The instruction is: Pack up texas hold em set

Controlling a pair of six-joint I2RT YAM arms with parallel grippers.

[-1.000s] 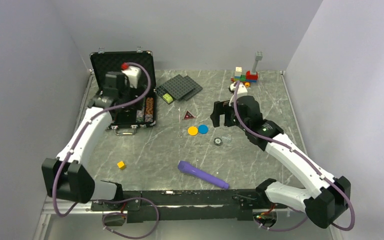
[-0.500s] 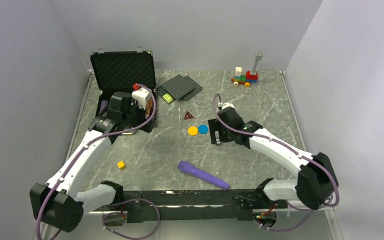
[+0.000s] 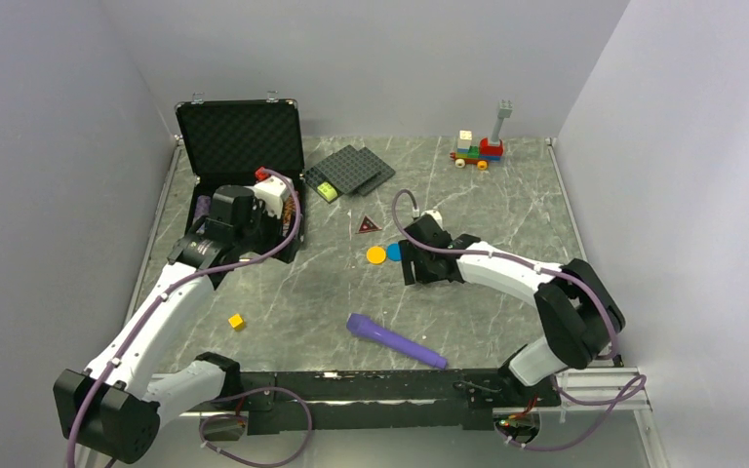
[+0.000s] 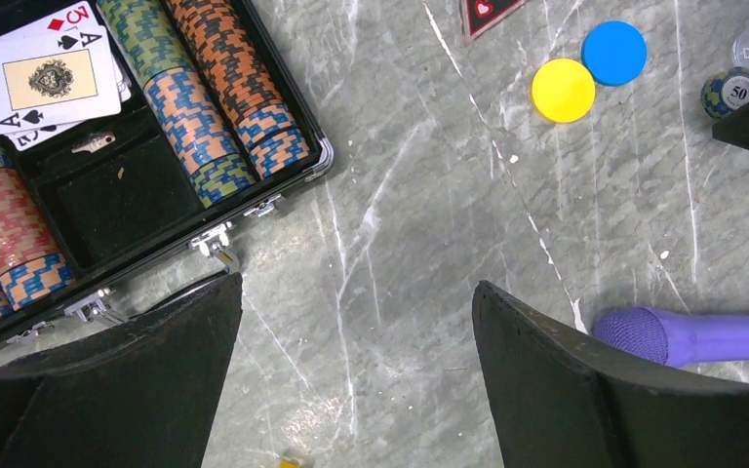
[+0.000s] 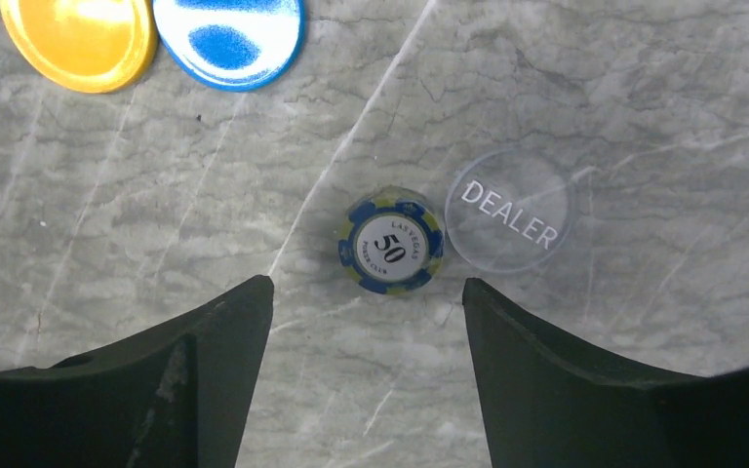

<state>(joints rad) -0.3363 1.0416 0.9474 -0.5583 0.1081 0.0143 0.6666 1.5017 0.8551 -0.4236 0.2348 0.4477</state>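
Observation:
The black case (image 3: 239,136) stands open at the back left, its lid up. In the left wrist view its tray (image 4: 98,200) holds playing cards (image 4: 49,73) and striped chip stacks (image 4: 210,88). A yellow disc (image 3: 376,255), a blue disc (image 3: 395,251) and a dark red triangle (image 3: 368,225) lie on the table. In the right wrist view a blue "50" chip (image 5: 391,243) and a clear "DEALER" button (image 5: 509,211) lie just beyond my open, empty right gripper (image 5: 366,292). My left gripper (image 4: 356,302) is open and empty, over bare table beside the case's front corner.
A purple cylinder (image 3: 395,340) lies near the front middle. A small yellow cube (image 3: 237,321) sits front left. Dark grey studded plates (image 3: 351,170) with a green piece lie behind the triangle. A toy brick train (image 3: 478,148) stands at the back right.
My right arm has swung in and down toward the discs, now low over the 50 chip. My left gripper has come out of the case toward its front right corner.

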